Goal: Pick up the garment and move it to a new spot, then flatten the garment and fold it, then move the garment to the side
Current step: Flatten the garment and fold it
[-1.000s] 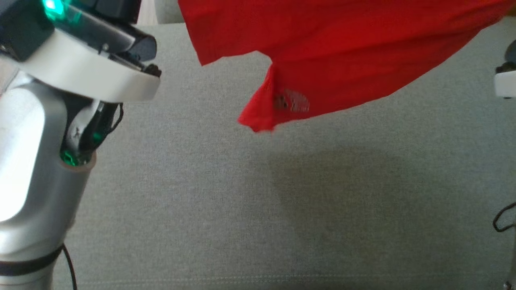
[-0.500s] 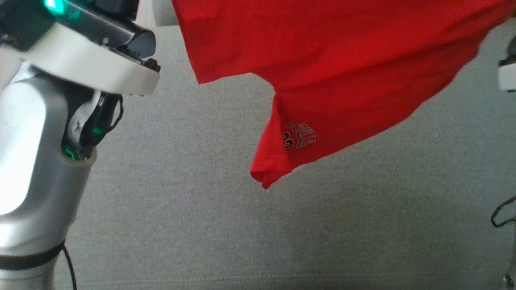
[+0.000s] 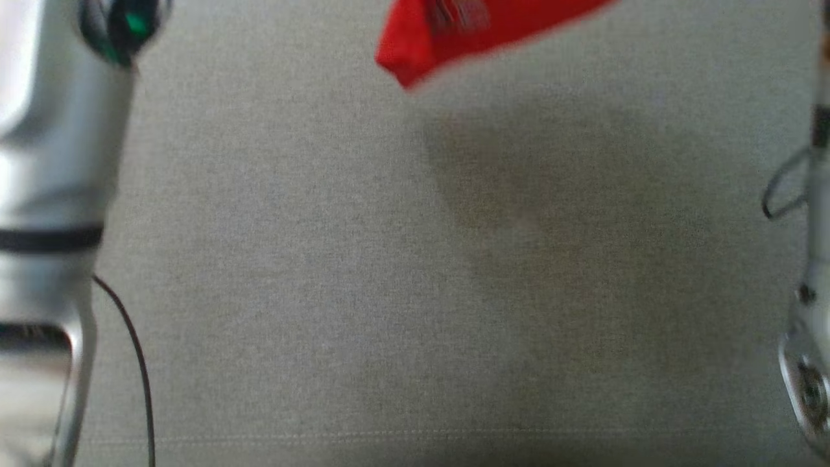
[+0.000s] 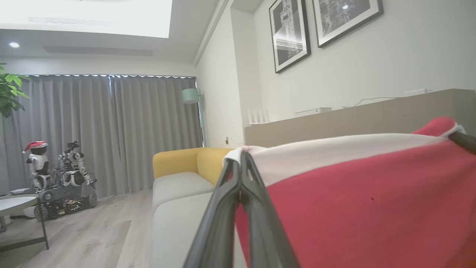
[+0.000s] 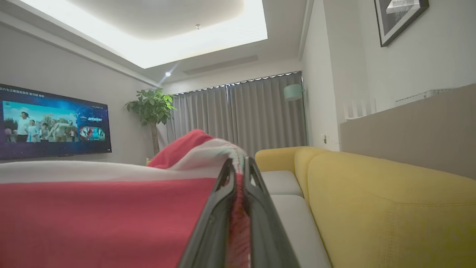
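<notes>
The garment is a red shirt with a white band along its held edge. In the head view only its lowest corner (image 3: 441, 32) hangs into the top, blurred, above the grey sofa cushion (image 3: 363, 272). My left gripper (image 4: 240, 163) is shut on one end of the garment's (image 4: 353, 201) edge. My right gripper (image 5: 238, 167) is shut on the other end of the garment (image 5: 104, 216), which stretches leftwards from it. The cloth spans between both grippers, held up in the air.
My pale left arm (image 3: 52, 162) fills the head view's left edge, with a black cable (image 3: 133, 350) beside it; part of my right arm (image 3: 810, 311) is at the right edge. A yellow sofa back (image 5: 390, 201) and armrest (image 4: 186, 162) border the grey seat. Another robot (image 4: 55, 178) stands across the room.
My left arm has reached forward, so it sits higher in the head view. The red cloth, broad across the top before, now shows just its lower corner at the top edge.
</notes>
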{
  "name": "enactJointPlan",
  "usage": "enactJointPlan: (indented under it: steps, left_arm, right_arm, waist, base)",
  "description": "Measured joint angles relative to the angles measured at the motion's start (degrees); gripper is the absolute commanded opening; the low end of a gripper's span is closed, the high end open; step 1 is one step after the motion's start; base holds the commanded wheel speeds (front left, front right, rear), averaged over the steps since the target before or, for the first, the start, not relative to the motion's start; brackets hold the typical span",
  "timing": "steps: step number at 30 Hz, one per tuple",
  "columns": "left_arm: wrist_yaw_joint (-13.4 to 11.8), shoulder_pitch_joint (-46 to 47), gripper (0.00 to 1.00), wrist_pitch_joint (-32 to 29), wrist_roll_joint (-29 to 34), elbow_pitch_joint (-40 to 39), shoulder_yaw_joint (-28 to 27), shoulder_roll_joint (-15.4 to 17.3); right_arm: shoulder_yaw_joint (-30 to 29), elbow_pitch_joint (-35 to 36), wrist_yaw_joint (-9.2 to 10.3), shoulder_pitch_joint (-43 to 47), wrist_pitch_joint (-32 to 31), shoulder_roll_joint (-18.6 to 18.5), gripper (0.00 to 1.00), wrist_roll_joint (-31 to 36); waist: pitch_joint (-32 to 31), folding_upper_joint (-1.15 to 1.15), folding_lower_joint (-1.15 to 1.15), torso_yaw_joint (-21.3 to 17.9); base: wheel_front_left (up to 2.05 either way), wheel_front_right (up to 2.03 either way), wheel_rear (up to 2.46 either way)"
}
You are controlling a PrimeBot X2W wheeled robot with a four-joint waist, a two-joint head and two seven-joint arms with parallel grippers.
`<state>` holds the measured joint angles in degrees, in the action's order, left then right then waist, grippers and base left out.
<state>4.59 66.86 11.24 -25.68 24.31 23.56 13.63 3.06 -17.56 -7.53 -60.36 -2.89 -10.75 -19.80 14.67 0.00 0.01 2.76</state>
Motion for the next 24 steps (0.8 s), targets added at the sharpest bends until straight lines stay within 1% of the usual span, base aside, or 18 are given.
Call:
enactJointPlan:
  steps: [3,6,8,9,12,13,15,18,21,24]
  left_arm:
    - [0.56,4.88,0.0,2.25,0.93,8.49,-0.16,-0.81]
    - [1.47,7.96,0.0,3.05,1.41,15.04,-0.2,-2.03]
    - [1.54,8.66,0.0,3.2,1.35,19.56,-0.19,-3.57]
    - [1.99,8.09,0.0,3.46,0.58,24.1,-0.26,-5.53]
    - [2.18,5.8,0.0,3.46,-1.05,30.29,-0.52,-7.95]
    - [2.18,5.8,0.0,3.46,-1.05,30.29,-0.52,-7.95]
    - [2.47,3.54,0.0,3.46,-2.58,34.33,-1.23,-9.33]
    - [2.49,0.64,0.0,3.45,-4.36,38.88,-1.9,-10.49]
    - [2.54,-1.35,0.0,3.45,-6.94,41.63,-2.48,-11.31]
    - [2.55,-4.16,0.0,3.45,-9.81,43.44,-3.44,-12.07]
  right_arm:
    - [2.21,-9.72,0.0,-5.03,5.26,1.8,0.0,-0.12]
    - [4.44,-19.09,0.0,-8.48,10.27,3.08,0.0,-0.11]
    - [6.49,-25.29,0.0,-10.0,12.73,3.21,0.0,0.18]
    - [7.82,-31.25,0.0,-10.57,14.18,3.72,0.0,0.12]
    - [9.85,-39.5,0.0,-10.5,14.51,4.85,0.0,-0.48]
    - [9.85,-39.5,0.0,-10.5,14.51,4.85,0.0,-0.48]
    - [11.38,-43.66,0.0,-10.42,14.51,5.24,0.0,-1.2]
    - [13.69,-47.42,0.0,-10.23,14.78,5.45,0.0,-2.26]
    - [16.23,-49.11,0.0,-8.38,15.01,5.63,0.0,-4.1]
    - [17.81,-49.2,0.0,-3.97,15.27,6.24,0.0,-7.6]
  waist:
    - [0.68,0.0,0.0,-0.17]
    - [1.5,0.0,-0.01,-0.33]
    - [2.31,0.0,0.0,-0.2]
    - [3.1,0.0,0.0,0.04]
    - [4.35,0.0,0.0,0.46]
    - [4.35,0.0,0.0,0.46]
    - [5.22,0.0,0.0,0.74]
    - [6.5,0.0,0.0,1.03]
    - [7.14,0.0,0.0,1.22]
    - [6.51,0.0,-0.01,1.21]
  base:
    - [0.0,0.0,0.0]
    - [0.0,0.0,0.0]
    - [0.0,0.0,0.0]
    - [0.0,0.0,0.0]
    - [0.0,0.0,0.0]
    - [0.0,0.0,0.0]
    - [0.0,0.0,0.0]
    - [0.0,0.0,0.0]
    - [0.0,0.0,0.0]
    - [0.0,0.0,0.0]
